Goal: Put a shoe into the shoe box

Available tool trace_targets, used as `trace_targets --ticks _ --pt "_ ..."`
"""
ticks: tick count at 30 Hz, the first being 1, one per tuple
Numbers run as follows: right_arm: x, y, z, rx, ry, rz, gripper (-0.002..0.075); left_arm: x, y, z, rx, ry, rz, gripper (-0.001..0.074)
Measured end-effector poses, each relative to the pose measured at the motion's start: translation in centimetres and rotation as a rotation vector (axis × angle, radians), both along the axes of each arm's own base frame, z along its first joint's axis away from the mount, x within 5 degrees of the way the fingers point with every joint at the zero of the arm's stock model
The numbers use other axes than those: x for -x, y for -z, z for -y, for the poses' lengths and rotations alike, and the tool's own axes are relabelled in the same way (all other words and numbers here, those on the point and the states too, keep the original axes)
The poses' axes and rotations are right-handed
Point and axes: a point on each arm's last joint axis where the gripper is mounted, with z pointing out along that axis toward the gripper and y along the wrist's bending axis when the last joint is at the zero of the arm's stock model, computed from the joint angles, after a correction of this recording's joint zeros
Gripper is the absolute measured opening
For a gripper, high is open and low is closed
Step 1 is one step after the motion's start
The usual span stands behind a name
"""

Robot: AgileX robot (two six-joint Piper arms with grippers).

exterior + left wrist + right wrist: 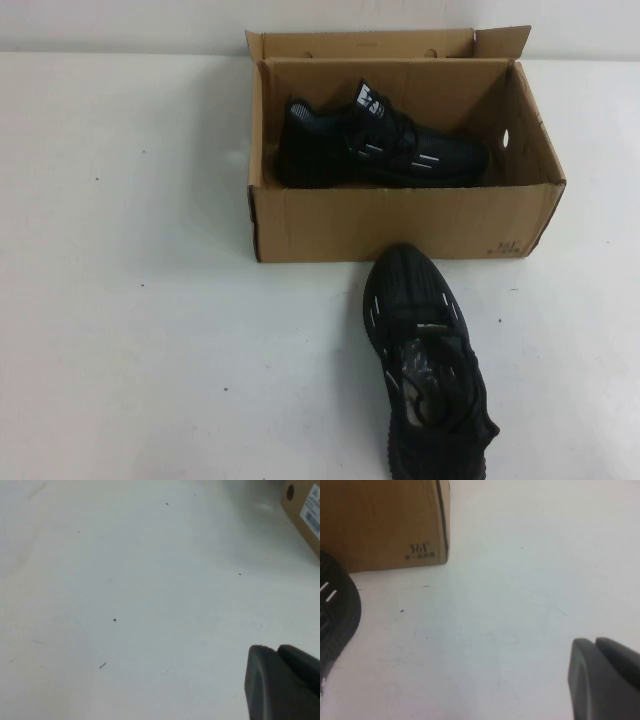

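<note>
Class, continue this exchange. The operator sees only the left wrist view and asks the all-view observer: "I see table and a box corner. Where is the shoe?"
Observer: The shoe lies on the table in front of the shoe box, toe toward its front wall.
Operator: Is the box empty?
Observer: No, the mate shoe lies inside.
Operator: My left end effector hangs over bare table. And the right one?
Observer: The right end effector hangs above the table, well short of the shoe's toe and the box's printed corner.
</note>
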Motion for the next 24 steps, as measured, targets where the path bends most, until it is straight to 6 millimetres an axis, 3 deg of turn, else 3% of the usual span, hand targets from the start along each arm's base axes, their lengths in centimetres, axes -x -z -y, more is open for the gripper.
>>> trace_targets --ticks 24 --pt "0.00 0.00 0.01 0.002 0.000 0.000 -0.0017 -0.11 -0.38 0.03 0.002 0.003 0.043 0.0001"
